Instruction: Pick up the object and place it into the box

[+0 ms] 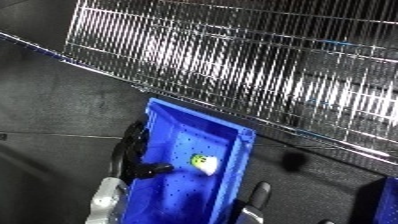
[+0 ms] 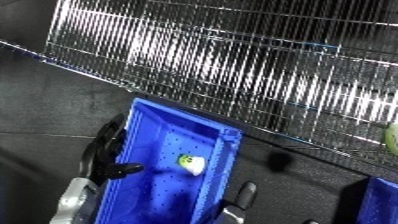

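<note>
A blue bin (image 1: pixel 229 150) stands low in the middle of the view, on a dark floor. Inside it lies a small white and green object (image 1: pixel 203 163), near the right wall. My left hand (image 1: pixel 133 147) grips the bin's left wall: the fingers lie outside it and the thumb (image 1: pixel 158 169) reaches inside. My right hand (image 1: pixel 258 194) shows at the bottom edge, just right of the bin. Its fingers point up, straight, and hold nothing.
A shiny wire rack (image 1: pixel 266 65) fills the top and right of the view, close behind the bin. A corner of a second blue bin (image 1: pixel 387 200) shows at the lower right. A greenish thing (image 2: pixel 392 139) sits at the right edge.
</note>
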You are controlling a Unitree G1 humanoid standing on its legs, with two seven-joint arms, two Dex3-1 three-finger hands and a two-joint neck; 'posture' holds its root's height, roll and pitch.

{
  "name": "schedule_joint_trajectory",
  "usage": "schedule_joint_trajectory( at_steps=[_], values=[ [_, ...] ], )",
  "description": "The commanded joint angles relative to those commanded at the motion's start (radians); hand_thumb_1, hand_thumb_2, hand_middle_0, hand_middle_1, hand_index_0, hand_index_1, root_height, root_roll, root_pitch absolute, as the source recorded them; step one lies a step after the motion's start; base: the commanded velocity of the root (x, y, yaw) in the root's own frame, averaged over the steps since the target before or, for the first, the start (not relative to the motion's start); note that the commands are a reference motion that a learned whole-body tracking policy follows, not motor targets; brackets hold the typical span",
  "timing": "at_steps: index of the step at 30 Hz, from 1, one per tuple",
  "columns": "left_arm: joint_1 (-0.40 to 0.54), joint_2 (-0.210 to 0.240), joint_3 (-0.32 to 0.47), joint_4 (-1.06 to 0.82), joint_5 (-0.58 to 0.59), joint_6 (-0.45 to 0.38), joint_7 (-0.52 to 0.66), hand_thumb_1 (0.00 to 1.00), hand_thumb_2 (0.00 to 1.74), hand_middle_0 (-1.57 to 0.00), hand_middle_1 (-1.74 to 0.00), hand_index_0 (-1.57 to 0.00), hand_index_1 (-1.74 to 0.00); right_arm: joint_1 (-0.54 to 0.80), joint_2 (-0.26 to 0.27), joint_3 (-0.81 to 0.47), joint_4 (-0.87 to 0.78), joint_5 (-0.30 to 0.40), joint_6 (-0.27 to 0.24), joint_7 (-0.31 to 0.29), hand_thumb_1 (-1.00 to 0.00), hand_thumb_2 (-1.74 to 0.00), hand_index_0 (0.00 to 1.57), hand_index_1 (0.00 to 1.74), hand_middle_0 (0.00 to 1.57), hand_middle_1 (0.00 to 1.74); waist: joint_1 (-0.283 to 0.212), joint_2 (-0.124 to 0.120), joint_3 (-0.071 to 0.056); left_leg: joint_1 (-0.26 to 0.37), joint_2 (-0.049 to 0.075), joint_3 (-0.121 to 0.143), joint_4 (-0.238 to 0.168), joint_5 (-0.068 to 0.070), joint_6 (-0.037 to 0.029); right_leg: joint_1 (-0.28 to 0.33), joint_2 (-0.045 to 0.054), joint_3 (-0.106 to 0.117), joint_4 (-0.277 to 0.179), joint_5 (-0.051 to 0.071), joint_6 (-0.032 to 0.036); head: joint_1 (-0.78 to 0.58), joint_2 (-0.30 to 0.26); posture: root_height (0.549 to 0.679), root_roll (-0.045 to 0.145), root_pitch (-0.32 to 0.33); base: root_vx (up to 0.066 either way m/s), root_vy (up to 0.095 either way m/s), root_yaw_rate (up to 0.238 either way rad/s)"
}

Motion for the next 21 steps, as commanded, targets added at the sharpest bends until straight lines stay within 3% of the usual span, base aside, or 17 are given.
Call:
schedule_joint_trajectory(
  at_steps=[8, 12, 21],
  values=[
    [0.009, -0.039, -0.066, -0.054, -0.003, 0.036, -0.053, 0.0, 0.0, 0.0, 0.0, 0.0, 0.0, -0.037, -0.031, -0.006, -0.03, -0.027, 0.023, -0.036, 0.0, 0.0, 0.0, 0.0, 0.0, 0.0, -0.019, 0.033, 0.0, -0.019, 0.002, 0.015, 0.03, -0.005, -0.0004, -0.03, 0.0049, 0.019, 0.007, 0.021, 0.0044, 0.244, 0.042, 0.647, 0.03, 0.054, -0.021, 0.003, -0.108],
    [0.02, -0.057, -0.097, -0.094, -0.007, 0.053, -0.059, 0.0, 0.0, 0.0, 0.0, 0.0, 0.0, -0.046, -0.05, -0.015, -0.051, -0.045, 0.023, -0.041, 0.0, 0.0, 0.0, 0.0, 0.0, 0.0, -0.032, 0.054, 0.0, -0.023, 0.004, 0.021, 0.03, 0.0, 0.0001, -0.045, 0.0088, 0.03, 0.008, 0.035, 0.0083, 0.424, 0.084, 0.647, 0.03, 0.057, -0.013, 0.016, -0.08],
    [0.04, -0.081, -0.132, -0.153, -0.011, 0.073, -0.041, 0.0, 0.0, 0.0, 0.0, 0.0, 0.0, -0.062, -0.08, -0.026, -0.079, -0.094, 0.033, -0.027, 0.0, 0.0, 0.0, 0.0, 0.0, 0.0, -0.056, 0.084, 0.0, -0.021, 0.011, 0.03, 0.019, 0.011, 0.0008, -0.072, 0.0064, 0.041, 0.043, 0.036, 0.0129, 0.685, 0.145, 0.644, 0.027, 0.058, -0.01, 0.038, -0.134]
  ],
)
